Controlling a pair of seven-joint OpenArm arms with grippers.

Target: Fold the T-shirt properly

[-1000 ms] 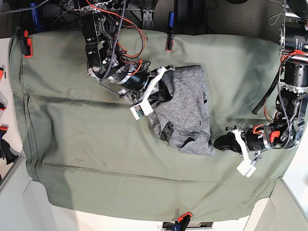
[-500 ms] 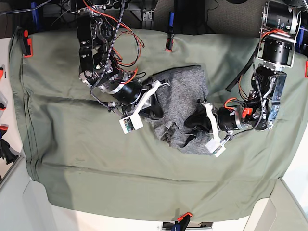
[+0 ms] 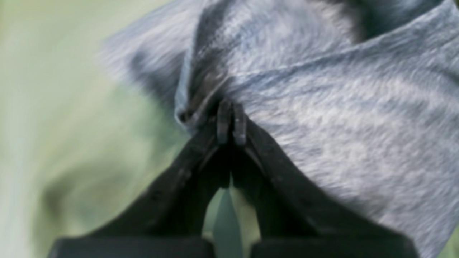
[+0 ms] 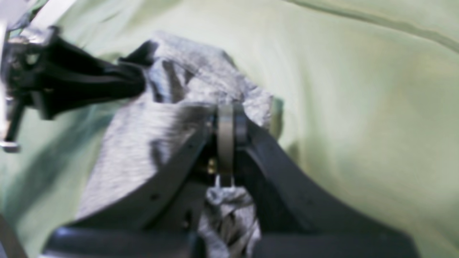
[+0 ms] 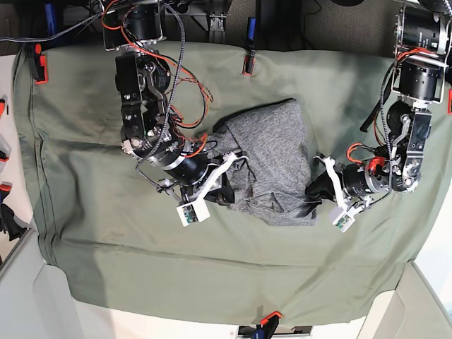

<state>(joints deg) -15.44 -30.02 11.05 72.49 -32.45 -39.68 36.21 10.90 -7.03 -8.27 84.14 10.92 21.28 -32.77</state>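
Seen from above: grey T-shirt (image 5: 274,159) bunched between the two grippers on a green cloth (image 5: 106,233) over the bench. Right gripper (image 5: 227,192) clamped on the shirt's near edge, a strip of grey knit pinched between its closed tips and hanging down behind them in the wrist view. Left gripper (image 5: 313,189) closed at the shirt's opposite edge, tips pressed together against a folded hem; blurred there, so cannot tell whether any fabric sits between them. Shirt rumpled, folded partway over itself, touching both grippers.
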